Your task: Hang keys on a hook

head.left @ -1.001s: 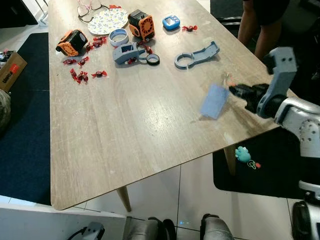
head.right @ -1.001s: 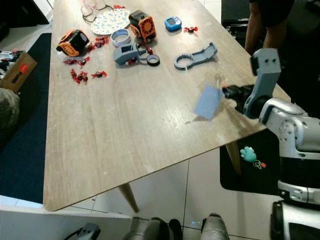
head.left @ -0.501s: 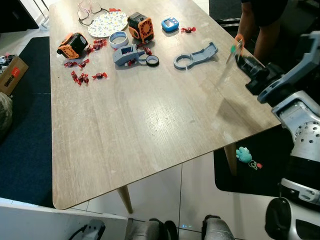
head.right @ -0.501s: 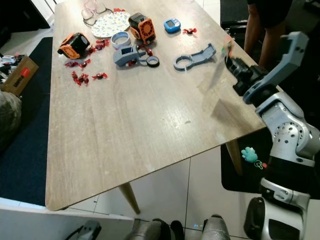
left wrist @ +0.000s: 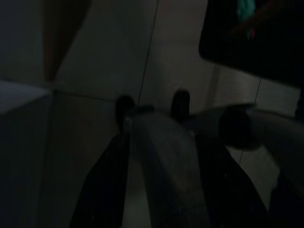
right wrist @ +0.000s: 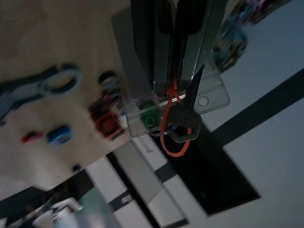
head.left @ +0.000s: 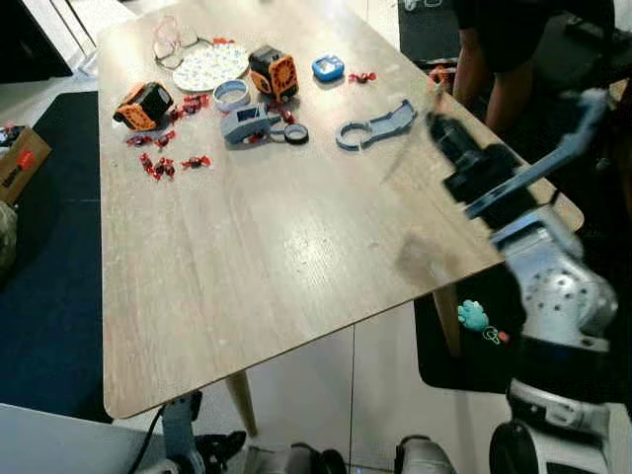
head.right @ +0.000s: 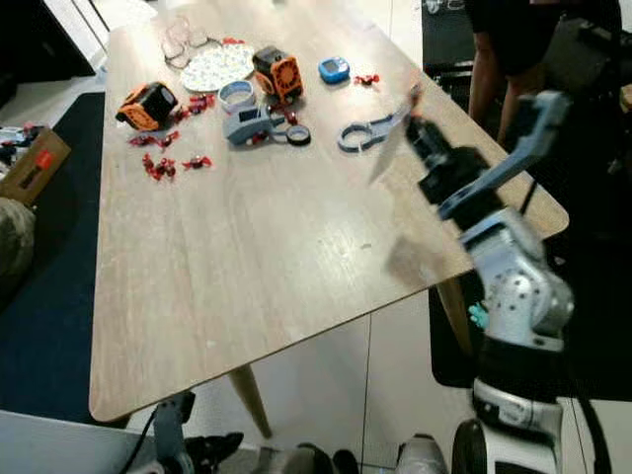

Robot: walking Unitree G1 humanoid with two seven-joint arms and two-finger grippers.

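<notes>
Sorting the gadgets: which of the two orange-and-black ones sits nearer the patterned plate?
The orange-and-black gadget just right of the patterned plate; the other one sits further off, toward the table's left edge.

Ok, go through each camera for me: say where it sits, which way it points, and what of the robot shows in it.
Left eye view: on the head, looking down at the wooden table; the right arm shows, its right gripper raised.
Right eye view: the head's other eye, same table and arm.
Left wrist view: dark, looking down at floor tiles and the robot's own legs.
Right wrist view: along the closed jaws at the keys with a clear tag; it shares the grey wrench-shaped piece with the eye views.
</notes>
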